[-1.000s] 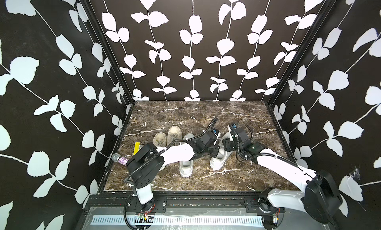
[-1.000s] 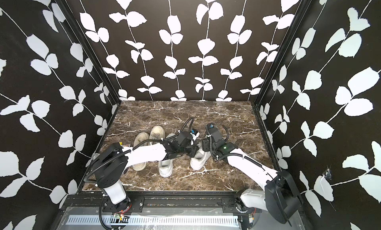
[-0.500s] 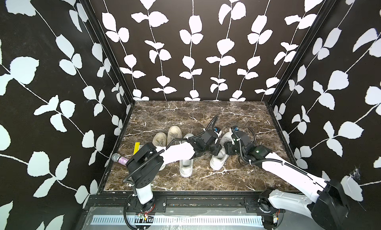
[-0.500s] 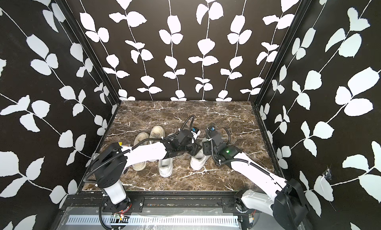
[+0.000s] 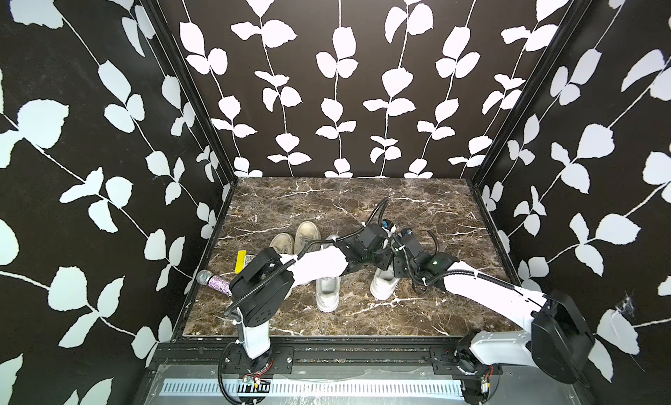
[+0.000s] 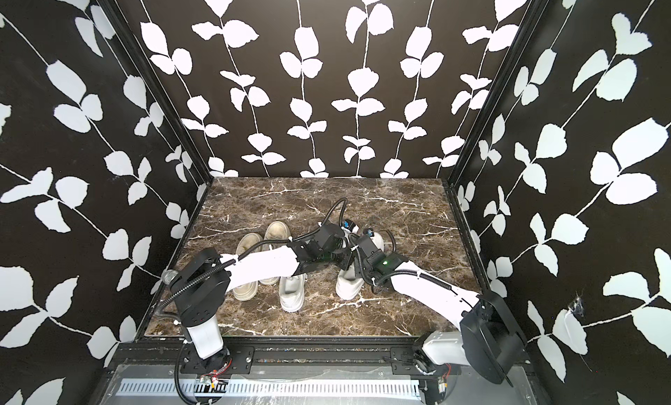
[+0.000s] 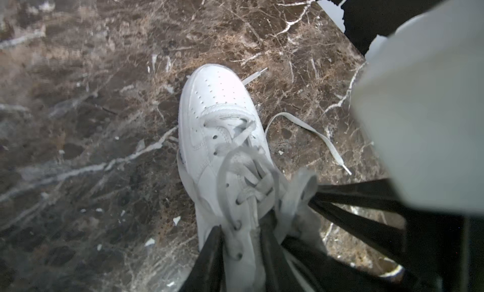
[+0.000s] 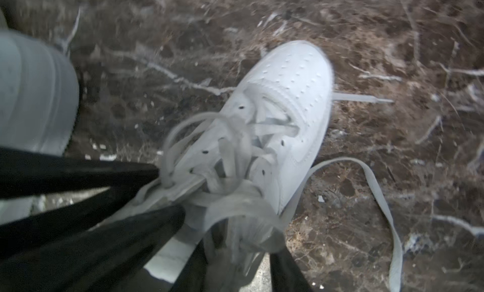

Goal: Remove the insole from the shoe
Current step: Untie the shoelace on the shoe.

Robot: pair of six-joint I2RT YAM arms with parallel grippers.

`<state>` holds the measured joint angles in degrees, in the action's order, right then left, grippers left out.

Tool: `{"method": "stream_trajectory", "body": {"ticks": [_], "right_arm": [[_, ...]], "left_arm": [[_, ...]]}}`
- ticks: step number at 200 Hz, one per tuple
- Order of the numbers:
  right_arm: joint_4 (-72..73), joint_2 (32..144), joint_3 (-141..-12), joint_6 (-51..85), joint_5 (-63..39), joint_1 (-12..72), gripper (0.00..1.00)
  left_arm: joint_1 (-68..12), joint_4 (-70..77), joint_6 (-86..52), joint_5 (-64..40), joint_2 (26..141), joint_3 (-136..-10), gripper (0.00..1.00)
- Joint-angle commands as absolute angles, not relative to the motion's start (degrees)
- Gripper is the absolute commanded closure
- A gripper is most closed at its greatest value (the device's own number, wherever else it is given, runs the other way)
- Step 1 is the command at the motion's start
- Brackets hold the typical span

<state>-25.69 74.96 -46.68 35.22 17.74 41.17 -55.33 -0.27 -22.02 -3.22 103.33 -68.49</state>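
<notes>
Left arm (image 5: 316,267): stretched from the front-left corner across to the white sneaker (image 5: 383,287); left gripper (image 7: 238,233) closing on its laced flap (image 7: 243,199).
Right arm (image 5: 486,289): bent in from the front-right corner; right gripper (image 8: 235,251) straddles the tongue (image 8: 235,209); too blurred to tell whether it is clamped.
Sneaker: right of centre on the marble worktop (image 5: 326,203), toe toward the back edge; insole hidden inside.
Room: black walls (image 5: 326,94) with white leaves.
Change: sneaker sits where it was a second ago; both grippers have moved a little.

place: lab test booth | leaf-print walls (image 5: 337,94); marble floor (image 5: 308,203); arm rail (image 5: 363,352)
</notes>
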Motion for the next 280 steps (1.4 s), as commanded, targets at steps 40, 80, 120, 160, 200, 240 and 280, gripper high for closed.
{"method": "stream_trajectory", "body": {"ticks": [40,80,120,160,200,240,280], "right_arm": [[-35.8,73.08,-43.79,41.23,28.65,34.73,0.86],[-27.29,72.06,-41.85,35.55,19.86,33.35,0.87],[-20.98,69.6,-40.4,26.95,9.86,34.69,0.64],[-21.59,67.04,-39.29,23.38,3.55,37.47,0.4],[-23.61,69.59,-39.44,25.12,9.23,40.74,0.29],[-24.89,72.44,-40.68,26.71,14.65,41.27,0.25],[-25.72,73.71,-41.21,27.01,17.78,41.31,0.2]], "left_arm": [[-51.71,-3.27,-23.6,3.41,97.79,-61.44,0.96],[-51.5,-2.63,-24.14,0.24,98.3,-61.3,1.0],[-53.5,0.06,-25.27,-2.69,98.26,-62.44,0.91],[-54.4,1.28,-25.84,-5.33,98.56,-63.12,0.77],[-54.41,0.13,-23.9,-5.69,97.76,-63.43,0.66],[-54.42,-2.05,-21.49,-5.74,97.71,-64.46,0.6],[-54.4,-3.95,-19.83,-5.1,98.42,-65.88,0.58]]}}
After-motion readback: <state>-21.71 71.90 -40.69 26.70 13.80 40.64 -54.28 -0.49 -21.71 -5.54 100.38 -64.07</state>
